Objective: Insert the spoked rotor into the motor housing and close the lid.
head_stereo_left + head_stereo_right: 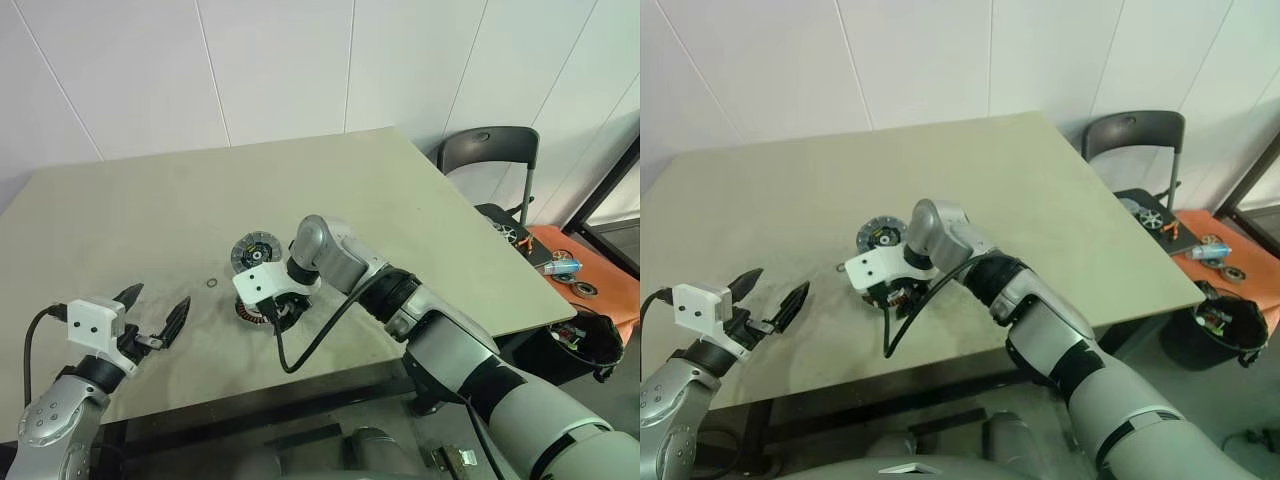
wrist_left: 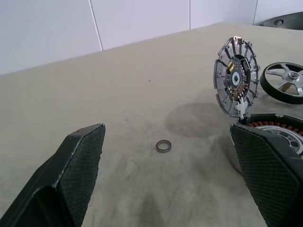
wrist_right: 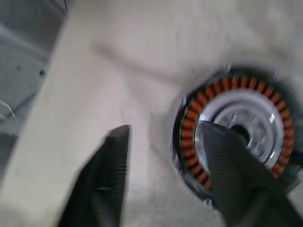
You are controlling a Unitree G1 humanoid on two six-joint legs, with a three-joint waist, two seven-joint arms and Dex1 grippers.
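Note:
The motor housing (image 3: 236,125), a round base with copper-orange windings around a silver centre, lies on the table under my right gripper (image 3: 163,127). That gripper is open and points down. One of its fingers (image 3: 227,156) hangs over the housing's centre and the other is off to the side, with nothing between them. The lid (image 2: 235,75), a grey disc with coloured marks, stands tilted on edge at the housing's far side. The spoked rotor (image 2: 286,81) lies flat on the table to the right of the lid. My left gripper (image 1: 160,298) is open and empty, level above the table's near left part.
A tiny loose ring (image 1: 211,285) lies on the table between the two grippers. Off the table's right side are a dark chair (image 1: 490,150), an orange surface with small parts (image 1: 585,270) and a black bin (image 1: 590,340). The table's front edge (image 1: 300,385) runs close below the housing.

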